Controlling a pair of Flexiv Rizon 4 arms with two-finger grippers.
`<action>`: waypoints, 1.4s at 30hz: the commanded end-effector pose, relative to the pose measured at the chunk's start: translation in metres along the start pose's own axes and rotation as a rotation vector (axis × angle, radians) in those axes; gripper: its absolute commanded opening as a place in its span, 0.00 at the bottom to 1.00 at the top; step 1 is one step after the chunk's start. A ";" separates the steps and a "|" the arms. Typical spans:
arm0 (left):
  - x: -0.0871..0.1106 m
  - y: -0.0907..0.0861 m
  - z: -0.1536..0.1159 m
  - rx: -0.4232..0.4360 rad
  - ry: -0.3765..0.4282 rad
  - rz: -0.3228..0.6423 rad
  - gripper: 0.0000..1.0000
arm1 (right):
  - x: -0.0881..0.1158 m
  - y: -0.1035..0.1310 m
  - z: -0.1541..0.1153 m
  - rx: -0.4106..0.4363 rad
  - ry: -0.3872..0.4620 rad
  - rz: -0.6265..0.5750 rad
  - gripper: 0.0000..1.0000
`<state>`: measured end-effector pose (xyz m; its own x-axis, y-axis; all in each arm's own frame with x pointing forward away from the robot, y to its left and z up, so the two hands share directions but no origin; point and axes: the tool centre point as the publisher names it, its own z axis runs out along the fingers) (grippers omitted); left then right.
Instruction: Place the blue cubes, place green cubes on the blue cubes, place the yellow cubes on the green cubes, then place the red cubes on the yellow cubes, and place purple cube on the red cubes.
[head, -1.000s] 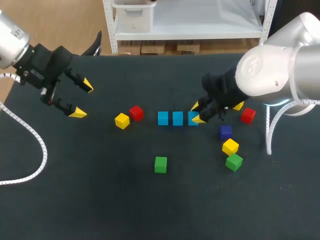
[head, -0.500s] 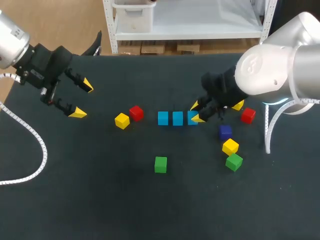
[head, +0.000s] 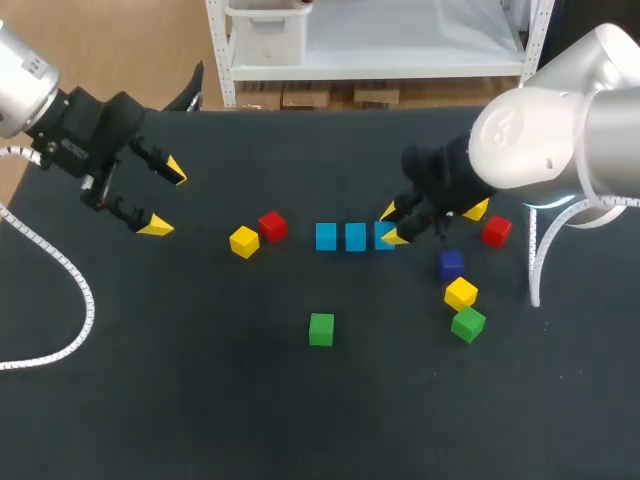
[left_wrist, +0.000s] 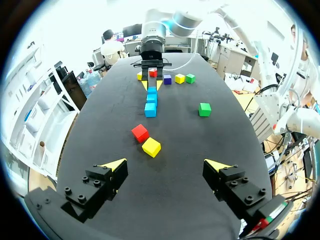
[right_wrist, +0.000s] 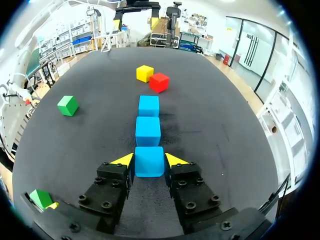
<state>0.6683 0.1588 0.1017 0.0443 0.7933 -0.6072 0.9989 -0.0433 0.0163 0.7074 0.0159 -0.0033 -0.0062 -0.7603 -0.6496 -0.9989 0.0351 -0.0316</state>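
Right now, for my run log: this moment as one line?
right claw: shut on third blue cube, beside other blue cubes | left claw: open, empty | green cubes: not stacked

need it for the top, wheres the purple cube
In the head view, right of middle, the purple cube lies beyond a yellow cube, near the right gripper.

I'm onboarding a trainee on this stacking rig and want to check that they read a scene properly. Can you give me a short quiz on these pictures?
1. How many blue cubes lie in the row on the table?
2. True or false: the left tool is open and holds nothing.
3. The right tool is shut on which cube? A red, B blue, C purple.
Key: 1. Three. 2. True. 3. B, the end blue cube of the row.
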 end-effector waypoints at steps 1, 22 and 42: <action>0.001 0.000 0.000 -0.001 -0.002 0.003 1.00 | 0.001 0.000 -0.001 0.000 -0.001 0.000 0.00; 0.001 0.000 0.000 -0.001 -0.002 0.003 1.00 | 0.002 -0.002 0.001 -0.010 -0.007 -0.001 0.19; 0.001 0.000 0.000 -0.001 -0.002 0.003 1.00 | 0.003 -0.002 0.001 -0.012 0.001 0.001 0.23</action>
<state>0.6683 0.1588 0.1017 0.0443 0.7933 -0.6072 0.9989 -0.0433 0.0163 0.7091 0.0145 -0.0053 -0.0059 -0.7604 -0.6495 -0.9994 0.0272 -0.0228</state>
